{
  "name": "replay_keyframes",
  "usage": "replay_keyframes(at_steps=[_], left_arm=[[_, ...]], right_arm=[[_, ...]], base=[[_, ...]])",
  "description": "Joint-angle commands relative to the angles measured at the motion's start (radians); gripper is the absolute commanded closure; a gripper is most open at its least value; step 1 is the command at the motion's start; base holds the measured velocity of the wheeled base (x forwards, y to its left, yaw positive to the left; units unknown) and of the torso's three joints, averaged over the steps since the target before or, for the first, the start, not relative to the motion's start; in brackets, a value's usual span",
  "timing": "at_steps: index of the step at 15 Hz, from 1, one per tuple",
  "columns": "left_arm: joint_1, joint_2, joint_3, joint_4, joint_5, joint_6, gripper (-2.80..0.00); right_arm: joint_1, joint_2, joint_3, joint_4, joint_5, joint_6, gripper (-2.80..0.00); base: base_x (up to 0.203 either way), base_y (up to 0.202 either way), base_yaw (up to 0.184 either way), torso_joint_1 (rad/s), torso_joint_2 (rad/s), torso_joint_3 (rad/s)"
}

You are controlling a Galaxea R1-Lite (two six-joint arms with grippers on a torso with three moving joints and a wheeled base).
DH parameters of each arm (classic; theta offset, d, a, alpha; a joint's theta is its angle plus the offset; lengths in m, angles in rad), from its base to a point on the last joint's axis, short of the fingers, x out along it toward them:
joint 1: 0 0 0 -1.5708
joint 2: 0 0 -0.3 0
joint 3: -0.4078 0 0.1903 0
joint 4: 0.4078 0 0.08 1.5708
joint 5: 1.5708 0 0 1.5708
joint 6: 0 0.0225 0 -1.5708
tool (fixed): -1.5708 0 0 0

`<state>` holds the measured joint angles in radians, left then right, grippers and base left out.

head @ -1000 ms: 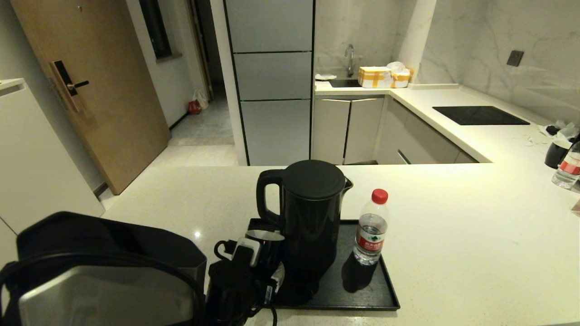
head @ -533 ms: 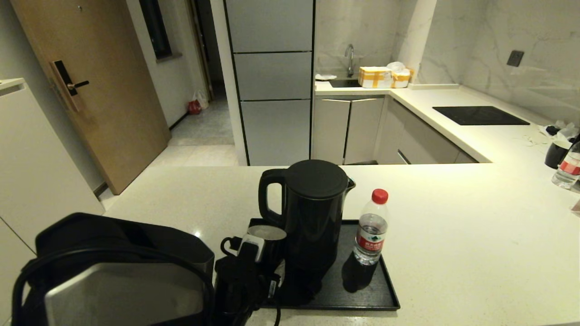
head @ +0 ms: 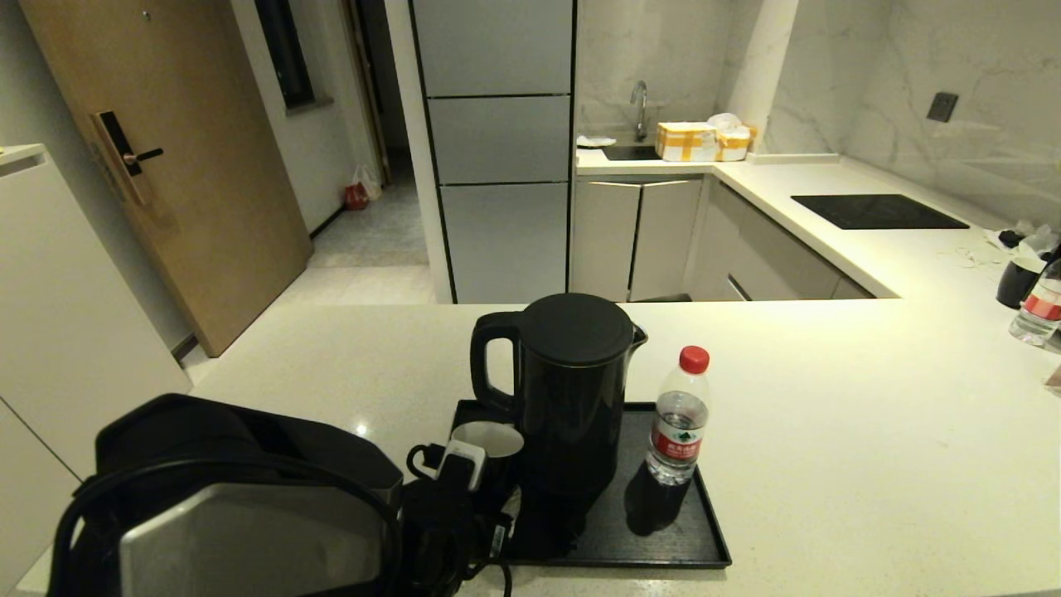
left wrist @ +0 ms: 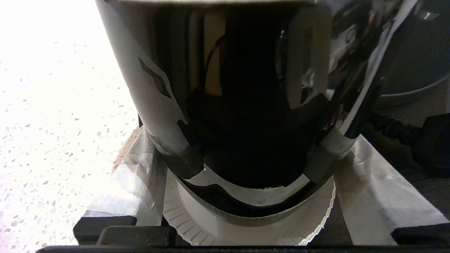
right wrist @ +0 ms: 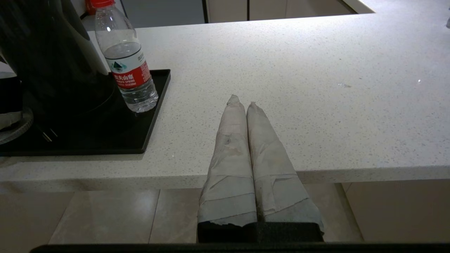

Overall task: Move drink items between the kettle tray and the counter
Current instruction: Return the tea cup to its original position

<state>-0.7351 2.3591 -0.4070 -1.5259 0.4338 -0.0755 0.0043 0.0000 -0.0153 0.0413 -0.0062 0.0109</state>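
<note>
Left hand [left wrist: 246, 165] grips the black cup [head: 489, 452] on the tray [head: 663, 539] beside the kettle [head: 568, 390]; right hand [right wrist: 242, 102] closed, idle beyond the tabletop [head: 829, 431] edge

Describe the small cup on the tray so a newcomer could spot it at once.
Start at the pale counter and find the flat black tray near its front edge. On the tray's left side, beside the tall black kettle and under its handle, sits the cup, with the left claw at it. Unlike the kettle and the red-capped bottle, it is low, black outside and white inside.
</note>
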Motion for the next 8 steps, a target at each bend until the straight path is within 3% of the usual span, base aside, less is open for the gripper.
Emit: replay_keyframes(at_steps=[1,3,8], left_arm=[[-0.001,0.005,0.006,-0.004,0.007,-0.008,0.00],[-0.012,0.008,0.054,-0.004,0.025,-0.044,0.00],[-0.027,0.006,0.070,-0.004,0.045,-0.053,0.00]], right_arm=[[0.000,0.000,0.000,0.000,0.000,0.000,0.00],[0.000,0.000,0.000,0.000,0.000,0.000,0.00],[0.000,0.000,0.000,0.000,0.000,0.000,0.00]], base=[[0.000,0.000,0.000,0.000,0.00,0.000],[0.000,0.000,0.000,0.000,0.00,0.000],[0.000,0.000,0.000,0.000,0.00,0.000]])
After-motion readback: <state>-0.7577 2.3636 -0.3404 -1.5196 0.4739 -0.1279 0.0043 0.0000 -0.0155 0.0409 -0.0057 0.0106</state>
